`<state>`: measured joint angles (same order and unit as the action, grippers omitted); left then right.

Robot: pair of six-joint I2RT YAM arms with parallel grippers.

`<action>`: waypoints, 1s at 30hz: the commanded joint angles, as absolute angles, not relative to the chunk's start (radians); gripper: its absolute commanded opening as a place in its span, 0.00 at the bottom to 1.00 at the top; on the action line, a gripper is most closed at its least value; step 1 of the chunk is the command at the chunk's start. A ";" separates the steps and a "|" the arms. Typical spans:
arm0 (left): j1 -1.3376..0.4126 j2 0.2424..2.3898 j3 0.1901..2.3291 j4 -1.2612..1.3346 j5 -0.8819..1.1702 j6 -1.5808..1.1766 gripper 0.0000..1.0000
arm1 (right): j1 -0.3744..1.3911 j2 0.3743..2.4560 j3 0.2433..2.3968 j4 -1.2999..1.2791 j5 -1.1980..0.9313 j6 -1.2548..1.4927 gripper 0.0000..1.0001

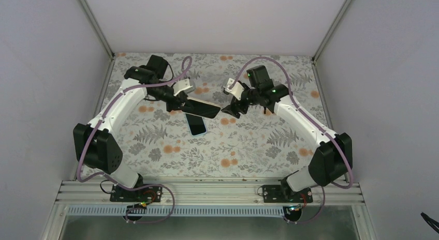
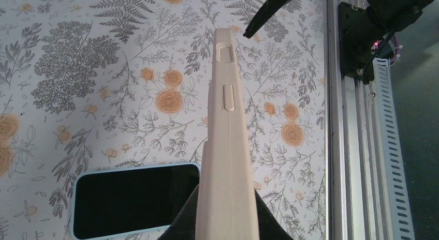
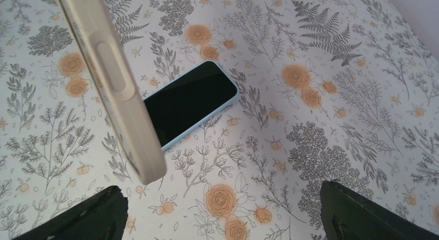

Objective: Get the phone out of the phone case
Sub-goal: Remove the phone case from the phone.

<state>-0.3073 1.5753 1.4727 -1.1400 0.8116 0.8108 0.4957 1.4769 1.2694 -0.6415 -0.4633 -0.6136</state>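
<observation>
Cream case (image 1: pixel 203 108) hangs in the air, pinched tight at one end by the left tool (image 1: pixel 182 102). At 6 o'clock from the case, the phone (image 1: pixel 196 124) lies flat on the flowery table (image 1: pixel 259 147), screen up. At 3 o'clock, the right tool (image 1: pixel 229 109) is wide open and holds nothing.

We see white shells on the left arm (image 1: pixel 119 103) and the right arm (image 1: pixel 303 120) between bulky black joints, black jaws, a purple cable (image 1: pixel 185 64) looped along each, small green lights (image 1: pixel 250 73) near the right wrist, and black base plates (image 1: pixel 127 193) with thin red wires (image 1: pixel 151 194) on a silver rail (image 1: pixel 207 191).
</observation>
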 commanded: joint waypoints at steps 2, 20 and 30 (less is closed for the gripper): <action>-0.319 1.567 1.492 -1.115 0.867 0.805 0.02 | 0.481 1.497 1.293 -0.574 -0.434 -0.581 0.92; -0.367 1.598 1.537 -1.148 0.868 0.811 0.02 | 0.459 1.592 1.342 -0.513 -0.349 -0.567 0.91; -0.408 1.580 1.545 -1.207 0.855 0.833 0.02 | 0.451 1.633 1.410 -0.514 -0.283 -0.574 0.92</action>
<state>-0.3523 1.6112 1.5162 -1.1114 0.7036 0.7921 0.4755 1.6070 1.3514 -0.6167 -0.3813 -0.5915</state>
